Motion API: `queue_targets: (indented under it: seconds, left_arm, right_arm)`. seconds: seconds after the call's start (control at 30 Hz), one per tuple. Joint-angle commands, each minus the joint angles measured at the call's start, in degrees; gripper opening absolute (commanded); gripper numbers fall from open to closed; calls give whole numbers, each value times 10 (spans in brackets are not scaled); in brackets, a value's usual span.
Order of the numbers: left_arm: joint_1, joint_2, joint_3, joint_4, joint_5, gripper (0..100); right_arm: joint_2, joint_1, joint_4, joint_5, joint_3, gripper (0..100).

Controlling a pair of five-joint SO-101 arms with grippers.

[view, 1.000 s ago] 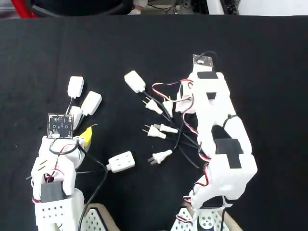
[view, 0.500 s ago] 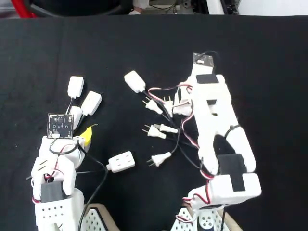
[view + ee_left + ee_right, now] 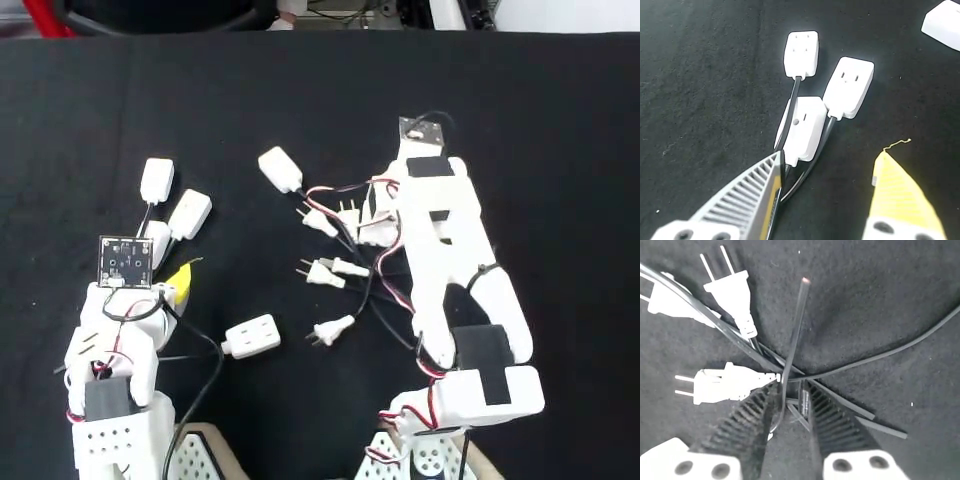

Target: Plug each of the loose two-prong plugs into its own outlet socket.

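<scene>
Plugs (image 3: pixel 732 290) lie ahead of the right gripper (image 3: pixel 789 388), which is slightly open over black cords (image 3: pixel 796 325); the left gripper (image 3: pixel 831 157) is spread before outlet sockets (image 3: pixel 802 125).

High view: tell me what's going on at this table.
The right claw is slightly open over the black cords among the loose two-prong plugs near the middle of the table. The left claw hangs open over a cluster of three outlet sockets. Two more sockets lie apart from them. None of the visible plugs sits in a socket yet.
</scene>
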Motion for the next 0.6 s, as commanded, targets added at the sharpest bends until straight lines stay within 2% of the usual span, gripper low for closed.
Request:
queue_targets:
  seconds: [0.0,0.27,0.57]
  left_arm:
    - [7,0,11,2,-4,293]
    - [7,0,11,2,-4,293]
    - [7,0,11,2,-4,293]
  right_arm:
    - [-34,-8,31,-6,-10,74]
    - [-140,-13,113,-2,9,74]
    - [-185,-128,100,-7,129,74]
